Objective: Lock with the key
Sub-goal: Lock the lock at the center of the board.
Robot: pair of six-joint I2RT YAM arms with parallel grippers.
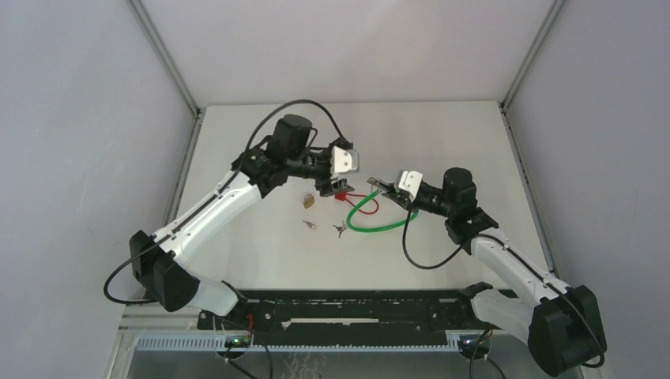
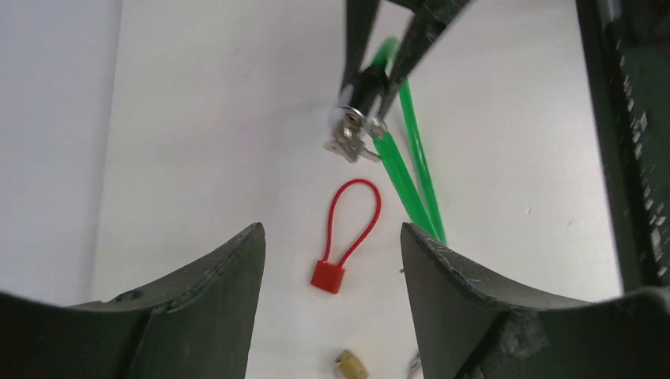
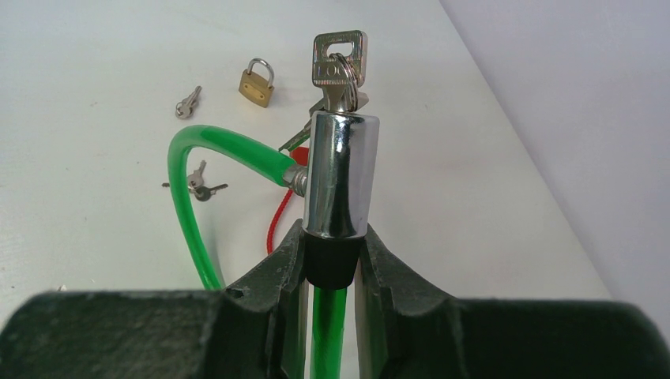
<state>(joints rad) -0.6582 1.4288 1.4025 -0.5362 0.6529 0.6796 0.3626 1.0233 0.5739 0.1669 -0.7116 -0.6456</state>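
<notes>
Your right gripper (image 3: 332,237) is clenched on the black collar at the base of the chrome lock barrel (image 3: 341,170). That reads as a brace: the body is pinned so it can't spin when the key turns. The key (image 3: 338,59) sits in the barrel's far end, just past those fingertips, with its ring hanging off it and its head facing your other arm.

Your left gripper (image 2: 332,233) hovers with its jaws spread and nothing between them. The key is straight ahead of it and not yet touched, so the turn looks like your next job. The green cable (image 3: 186,205) loops away to the right gripper's left.

Count with me on the tabletop (image 3: 95,47): one green cable lock, one red loop lock (image 2: 328,275) lying beneath the left gripper, one brass padlock (image 3: 256,85), and two loose key bunches (image 3: 187,102) (image 3: 197,185).
</notes>
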